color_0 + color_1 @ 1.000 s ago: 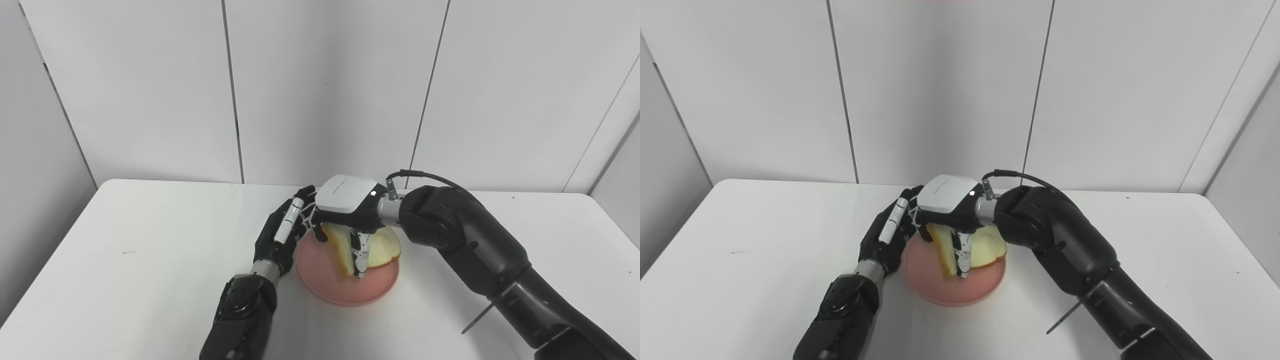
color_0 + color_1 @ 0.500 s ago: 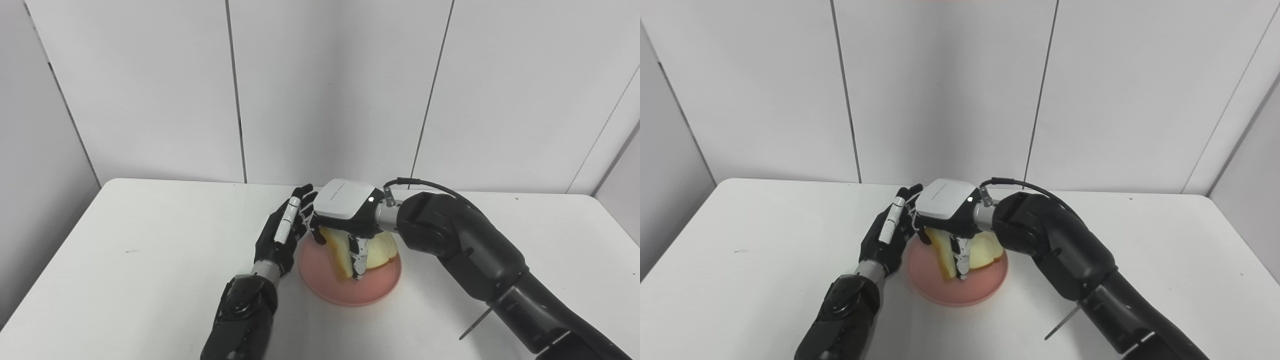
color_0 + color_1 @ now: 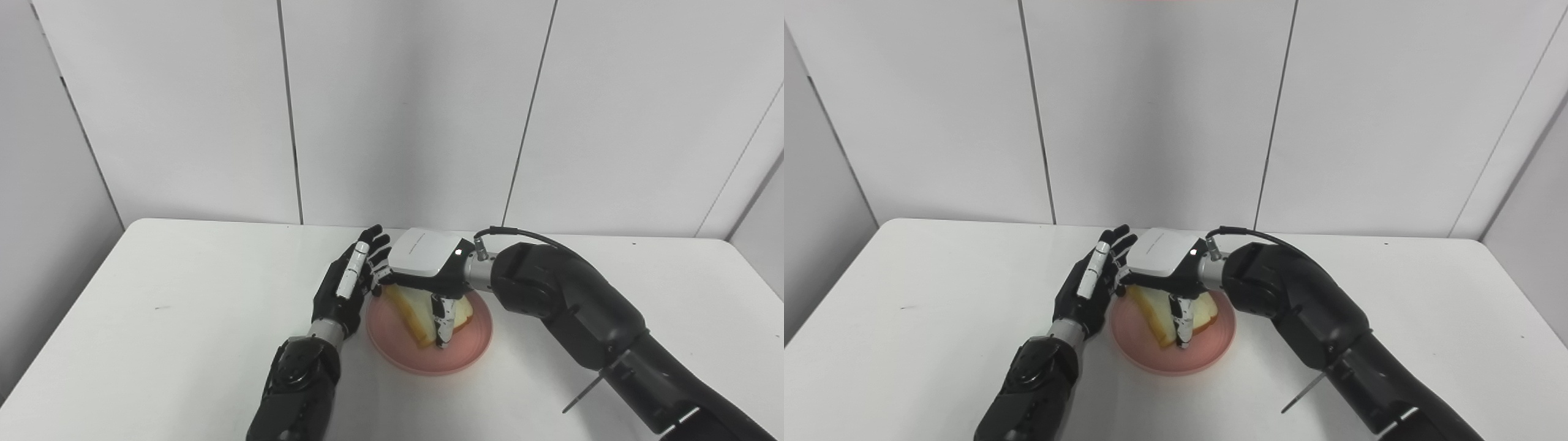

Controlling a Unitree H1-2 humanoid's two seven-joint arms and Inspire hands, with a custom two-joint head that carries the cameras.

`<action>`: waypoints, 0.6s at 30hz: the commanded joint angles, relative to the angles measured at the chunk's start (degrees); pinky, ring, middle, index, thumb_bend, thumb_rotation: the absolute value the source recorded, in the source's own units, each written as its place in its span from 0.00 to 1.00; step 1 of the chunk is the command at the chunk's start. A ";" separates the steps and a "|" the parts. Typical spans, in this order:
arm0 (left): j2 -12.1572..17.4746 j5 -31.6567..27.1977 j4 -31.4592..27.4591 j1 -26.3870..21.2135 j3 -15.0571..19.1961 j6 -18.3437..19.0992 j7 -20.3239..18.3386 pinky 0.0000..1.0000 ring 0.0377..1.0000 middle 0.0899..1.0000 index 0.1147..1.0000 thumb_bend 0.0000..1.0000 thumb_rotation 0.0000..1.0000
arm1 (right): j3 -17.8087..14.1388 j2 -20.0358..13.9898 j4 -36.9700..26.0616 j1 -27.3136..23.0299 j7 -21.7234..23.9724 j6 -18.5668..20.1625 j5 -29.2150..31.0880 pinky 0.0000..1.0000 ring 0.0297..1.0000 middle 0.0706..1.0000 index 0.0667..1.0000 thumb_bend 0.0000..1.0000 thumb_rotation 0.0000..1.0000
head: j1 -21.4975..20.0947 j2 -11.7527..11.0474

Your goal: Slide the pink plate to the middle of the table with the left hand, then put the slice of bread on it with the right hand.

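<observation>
From the left eye view, the pink plate (image 3: 429, 352) sits near the middle of the white table (image 3: 153, 343), so the sliding part of the task looks done. The left hand (image 3: 348, 288) stands on edge just beside the plate's left rim, fingers straight and apart, grasping nothing; its place suggests it serves as a stop against the plate sliding away, though whether it touches the rim I cannot tell. The right hand (image 3: 429, 275) reaches over the plate, palm down, with its fingers curled around the slice of bread (image 3: 416, 312). The slice is low over the plate, tilted, its lower crust edge at or very near the pink surface. I judge the hold is kept so that the bread can be laid flat rather than dropped. A thin line of grey writing runs across the white cover on the back of the right hand, too small to read.

From the right eye view, the same hold shows a little more from the side: the thumb of the right hand (image 3: 1176, 278) comes down in front of the bread (image 3: 1157, 309), its tip close to the plate (image 3: 1176, 361), and the other fingers are mostly hidden behind the slice. The left hand (image 3: 1090, 288) stays clear of the bread, flat and open. The lettering on the white cover is unreadable here too, and no other labels or brands appear anywhere.
</observation>
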 commanded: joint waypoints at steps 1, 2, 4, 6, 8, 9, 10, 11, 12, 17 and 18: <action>0.06 0.07 0.27 0.97 0.11 2.06 0.73 0.78 0.85 0.85 0.81 0.81 0.71 | -1.68 -0.04 -0.67 -1.45 -0.45 -0.31 2.95 0.51 0.58 0.65 0.72 0.78 0.28 | 0.07 0.04; 0.05 -0.08 0.16 1.05 0.19 2.18 0.63 0.78 0.85 0.85 0.81 0.81 0.71 | -1.77 -0.06 -0.59 -1.36 -0.25 -0.23 3.46 0.51 0.58 0.65 0.73 0.78 0.28 | 0.07 0.04; 0.00 -0.30 0.05 1.15 0.33 2.34 0.54 0.79 0.86 0.86 0.83 0.81 0.70 | -1.87 -0.14 0.00 -1.27 -0.13 -0.59 4.49 0.53 0.62 0.68 0.75 0.81 0.32 | 0.10 0.07; -0.03 -0.08 0.10 1.21 0.28 2.13 0.67 0.79 0.86 0.87 0.86 0.82 0.70 | -2.02 -0.18 0.56 -1.15 -0.06 -0.64 5.49 0.57 0.65 0.69 0.73 0.86 0.39 | 0.10 0.07; 0.07 0.40 0.23 1.25 0.02 1.70 0.70 0.79 0.85 0.87 0.86 0.82 0.70 | -2.12 -0.23 0.81 -1.04 -0.06 -0.48 6.26 0.58 0.66 0.69 0.73 0.88 0.41 | 0.07 0.16; 0.14 0.53 0.30 1.28 -0.11 1.44 0.55 0.79 0.85 0.87 0.86 0.82 0.71 | -2.17 -0.28 0.81 -0.98 -0.08 -0.45 6.51 0.58 0.67 0.69 0.73 0.89 0.42 | 0.04 0.17; 0.21 0.58 0.37 1.29 -0.18 1.26 0.44 0.78 0.85 0.87 0.85 0.82 0.71 | -2.24 -0.30 0.84 -0.91 -0.09 -0.40 6.77 0.60 0.69 0.71 0.76 0.91 0.44 | 0.01 0.17; 0.25 0.56 0.40 1.29 -0.21 1.15 0.39 0.78 0.85 0.86 0.85 0.83 0.71 | -2.29 -0.34 0.85 -0.86 0.07 -0.22 7.09 0.60 0.69 0.72 0.76 0.92 0.44 | 0.00 0.18; 0.26 0.48 0.43 1.30 -0.18 1.08 0.41 0.78 0.85 0.86 0.84 0.83 0.71 | -2.32 -0.39 0.69 -0.80 0.31 0.09 7.22 0.62 0.71 0.73 0.78 0.94 0.46 | -0.04 0.19; 0.32 0.10 0.63 1.29 0.01 1.00 0.17 0.77 0.84 0.84 0.82 0.82 0.70 | -2.32 -0.73 0.37 -0.82 1.21 0.05 7.72 0.67 0.75 0.77 0.80 1.00 0.53 | -0.11 0.21; 0.34 0.11 0.68 1.27 0.01 0.97 0.10 0.78 0.84 0.84 0.82 0.82 0.70 | -2.35 -0.78 0.20 -0.82 1.56 0.22 7.79 0.67 0.76 0.77 0.81 1.00 0.53 | -0.15 0.21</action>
